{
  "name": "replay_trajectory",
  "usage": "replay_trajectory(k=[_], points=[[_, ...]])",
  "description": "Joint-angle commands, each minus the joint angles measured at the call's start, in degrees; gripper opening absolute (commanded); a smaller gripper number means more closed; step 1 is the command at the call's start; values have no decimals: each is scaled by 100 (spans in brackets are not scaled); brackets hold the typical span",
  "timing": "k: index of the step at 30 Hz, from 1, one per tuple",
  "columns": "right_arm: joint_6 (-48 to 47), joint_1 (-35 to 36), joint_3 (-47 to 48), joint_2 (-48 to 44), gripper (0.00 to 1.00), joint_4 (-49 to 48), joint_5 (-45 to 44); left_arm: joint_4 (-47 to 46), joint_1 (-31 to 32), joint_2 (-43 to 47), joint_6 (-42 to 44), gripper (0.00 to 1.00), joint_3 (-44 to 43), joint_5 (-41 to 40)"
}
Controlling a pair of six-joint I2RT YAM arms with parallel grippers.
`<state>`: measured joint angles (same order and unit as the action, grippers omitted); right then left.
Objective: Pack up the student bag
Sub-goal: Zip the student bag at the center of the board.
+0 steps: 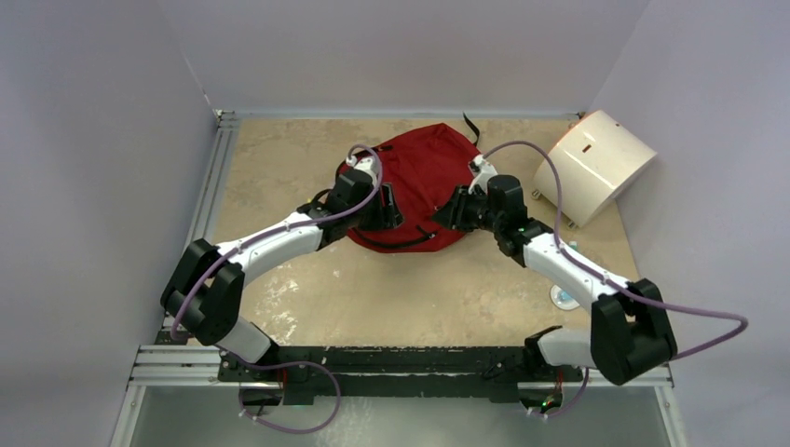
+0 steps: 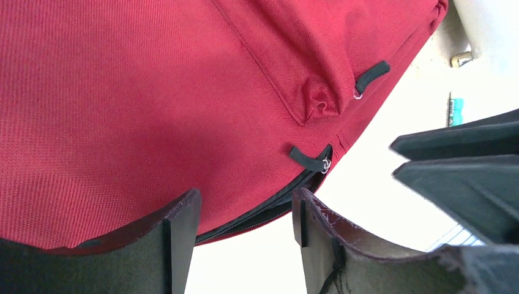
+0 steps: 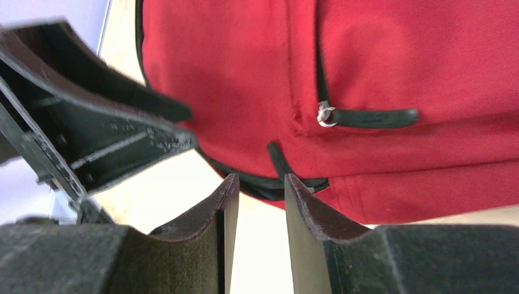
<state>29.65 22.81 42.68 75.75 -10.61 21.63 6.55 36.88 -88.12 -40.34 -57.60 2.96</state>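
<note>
Left pincer [image 2: 246, 197] and right pincer [image 3: 260, 182] hang parted, empty, over student bag's [image 1: 419, 172] edge.

The student bag [image 1: 419, 177] is dark red with a fine woven rib; its zipper [image 2: 257, 212] and pull tabs [image 3: 373, 116] are black (rings silver). The table [image 1: 419, 289] is mottled beige with pale patches. The box [image 1: 596, 163] is off-white. The left arm [image 1: 270, 240] and right arm [image 1: 568, 265] are white and black, the cables [image 1: 717, 326] lilac. The left hand [image 2: 245, 205] and right hand [image 3: 256, 184] are matt black.
</note>
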Motion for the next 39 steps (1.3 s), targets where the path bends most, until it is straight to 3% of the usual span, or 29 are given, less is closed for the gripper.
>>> replay_trajectory(k=[1, 9, 16, 20, 31, 39], points=[[524, -13, 109, -532, 37, 117, -1423, -127, -4, 261, -252, 56, 61, 76], [1061, -22, 53, -624, 41, 603, -2490, -223, 254, 65, -623, 56, 17, 188], [1456, -30, -113, -725, 41, 578, -2512, -290, 584, -418, -1634, 55, -262, -35], [1804, -35, -348, -866, 41, 562, -2544, 213, 767, -867, -1944, 55, -819, -482], [2141, -32, -895, -1024, 43, 323, -2270, 439, 817, -1386, -2307, 55, -1178, -995], [2026, -36, -875, -1019, 43, 384, -2394, 309, 822, -1668, -2383, 54, -1323, -820]])
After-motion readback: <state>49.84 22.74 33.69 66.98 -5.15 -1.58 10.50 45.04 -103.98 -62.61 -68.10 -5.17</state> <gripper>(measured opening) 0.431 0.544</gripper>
